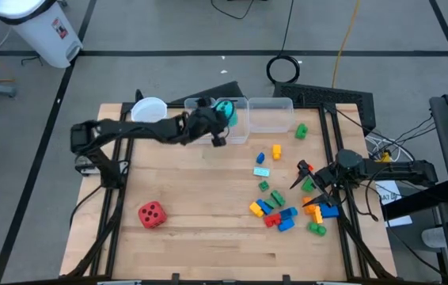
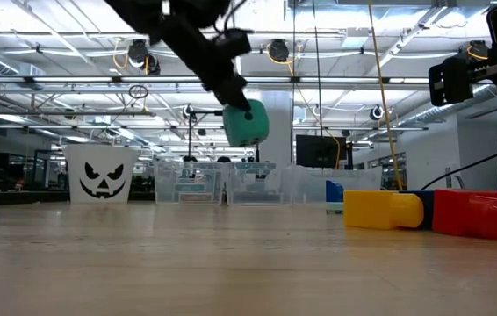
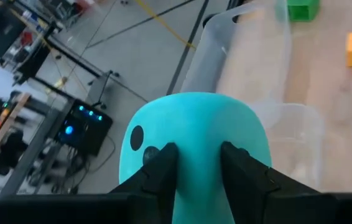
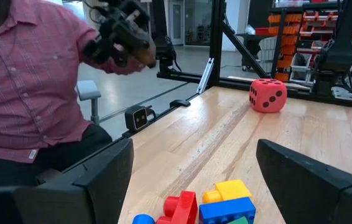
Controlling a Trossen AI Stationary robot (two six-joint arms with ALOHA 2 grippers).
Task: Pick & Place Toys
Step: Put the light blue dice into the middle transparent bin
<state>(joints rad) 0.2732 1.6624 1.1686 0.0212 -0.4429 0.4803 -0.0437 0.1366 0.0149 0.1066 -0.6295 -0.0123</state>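
Observation:
The soft teal die [image 1: 226,112] hangs in the air over the clear bins [image 1: 271,115] at the table's far edge, with my left gripper [image 1: 218,120] shut on it. In the low view the teal die [image 2: 248,123] sits well above the bins [image 2: 231,183]. The red die [image 1: 151,214] rests on the table at the near left. Several small coloured bricks [image 1: 275,212] and a small pale pack [image 1: 261,171] lie on the right half. My right gripper [image 1: 304,177] waits open beside the bricks, touching nothing. My left gripper pinches the teal die's near face [image 3: 198,163] between its two fingers [image 3: 162,167]. The soft body bulges out on both sides of them. The fingers come slanting down from the table's left. The die is lifted clear, at the fingers' free ends [image 2: 234,98].
A white paper cup [image 1: 149,109] with a pumpkin face stands left of the bins. A green brick [image 1: 301,131] lies by the right bin. A person in a red shirt [image 4: 20,81] shows beyond the table in the right wrist view. Bare wood lies in the middle and near left.

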